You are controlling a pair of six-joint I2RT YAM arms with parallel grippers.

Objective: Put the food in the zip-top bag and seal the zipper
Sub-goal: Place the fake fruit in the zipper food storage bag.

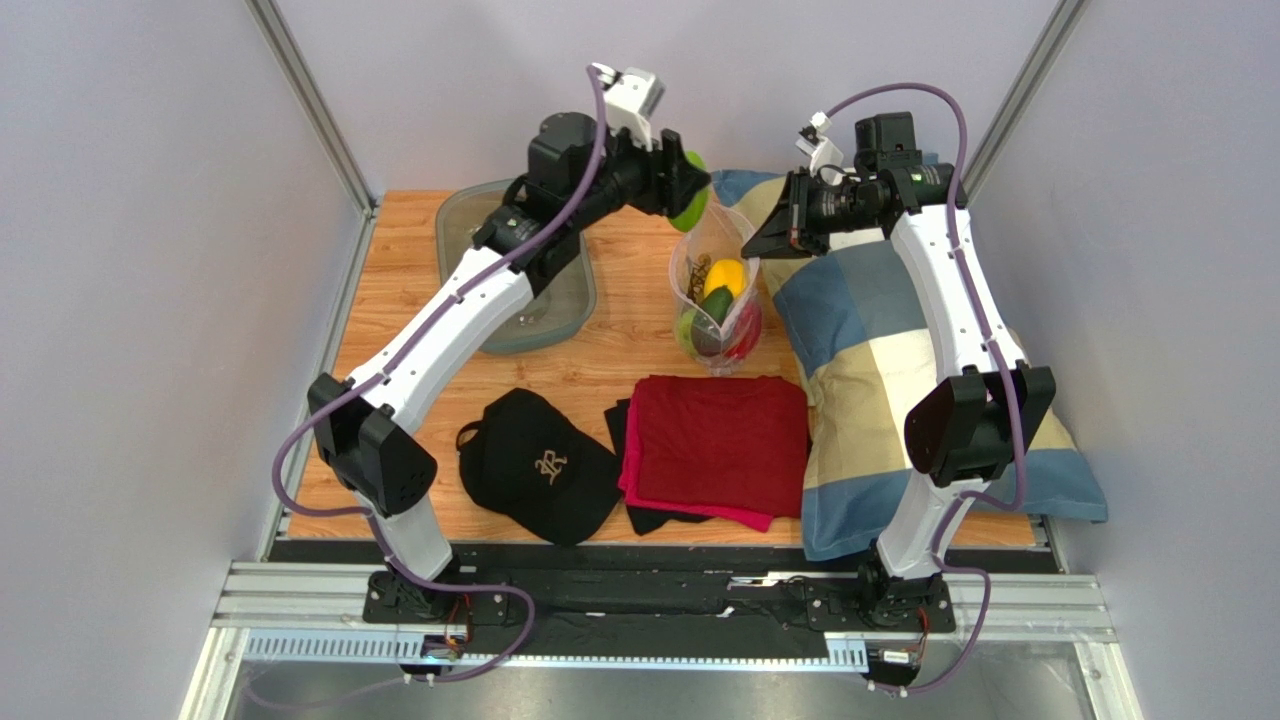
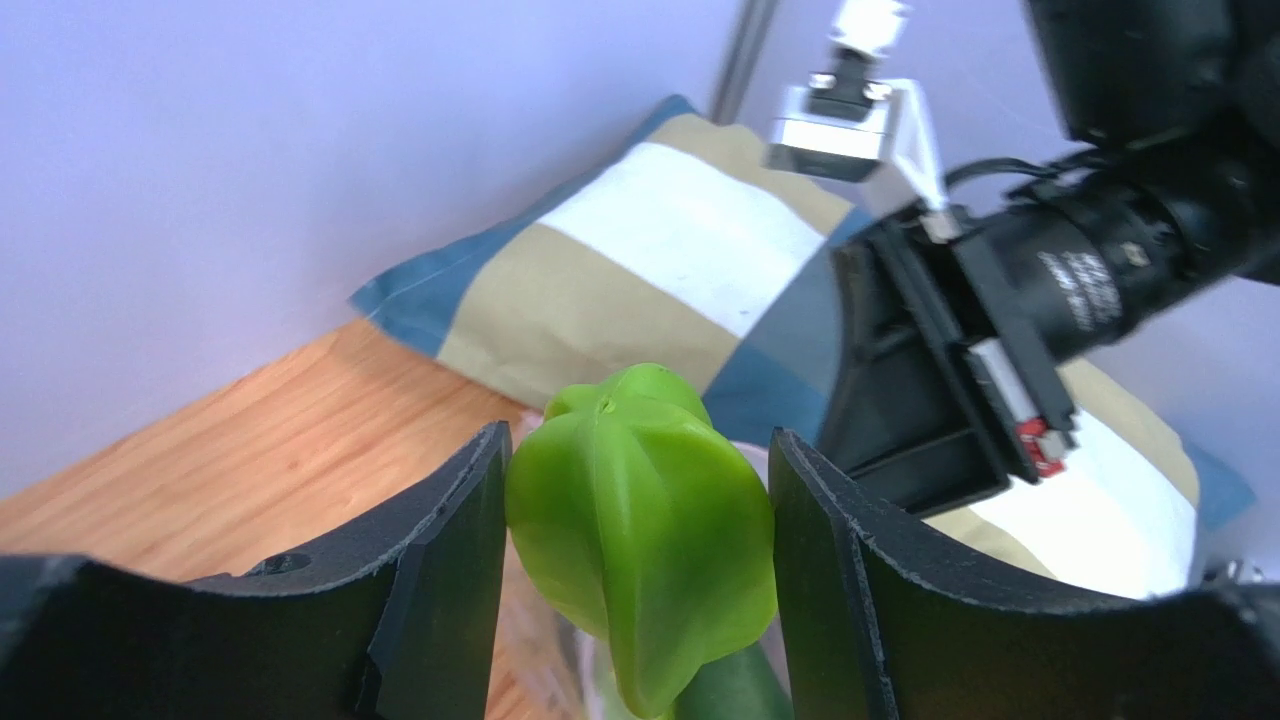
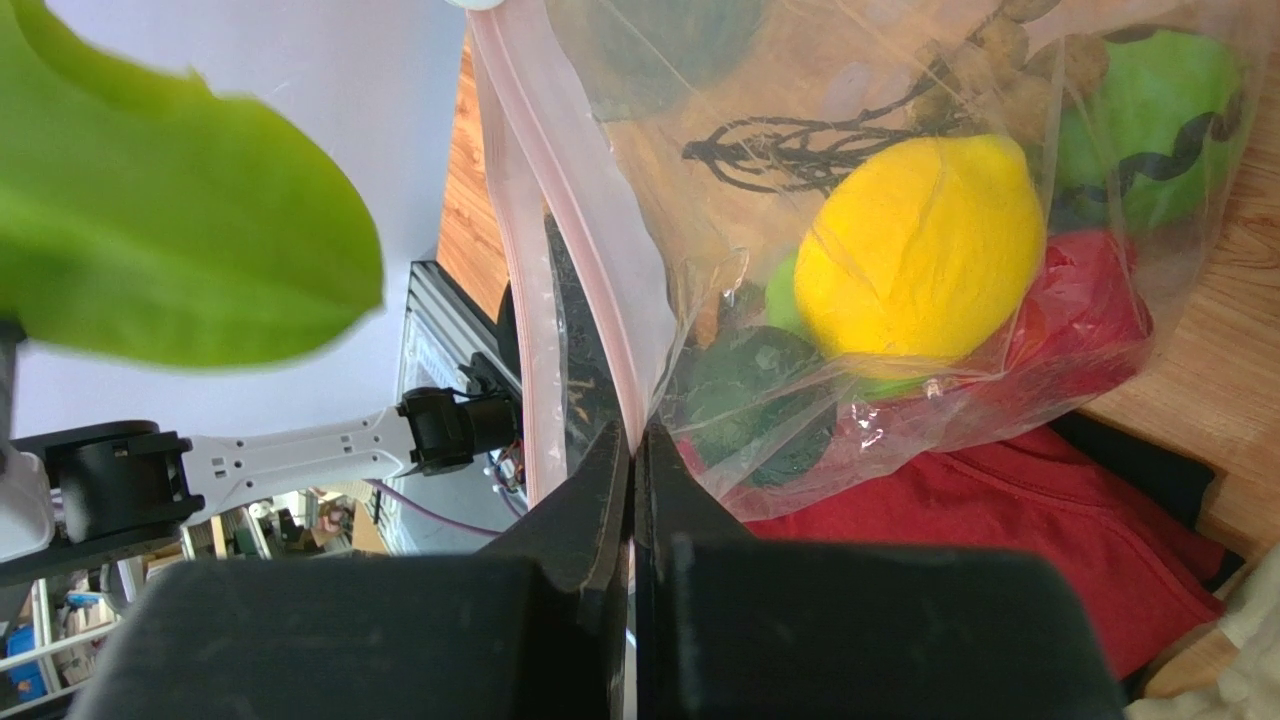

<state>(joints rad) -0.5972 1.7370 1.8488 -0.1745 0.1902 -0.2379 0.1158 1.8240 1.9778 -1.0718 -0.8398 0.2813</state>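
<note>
One bag [image 1: 703, 252], one lemon [image 3: 920, 248], one star fruit [image 2: 643, 518] — one cap [image 1: 538, 462], one pillow [image 1: 887, 393].

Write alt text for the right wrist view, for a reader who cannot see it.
The right gripper is shut on the mouth edge of a clear zip-top bag, pinching the plastic between its black fingers. Through the bag show a yellow lemon, a red pepper and a green apple. A blurred green star fruit fills the upper left corner.

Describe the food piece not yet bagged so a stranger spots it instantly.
On the wooden table, find the clear zip-top bag held upright near the far edge. Just above its mouth, the left gripper clamps the star fruit: bright green, ridged, the only food visible outside the bag.
</note>
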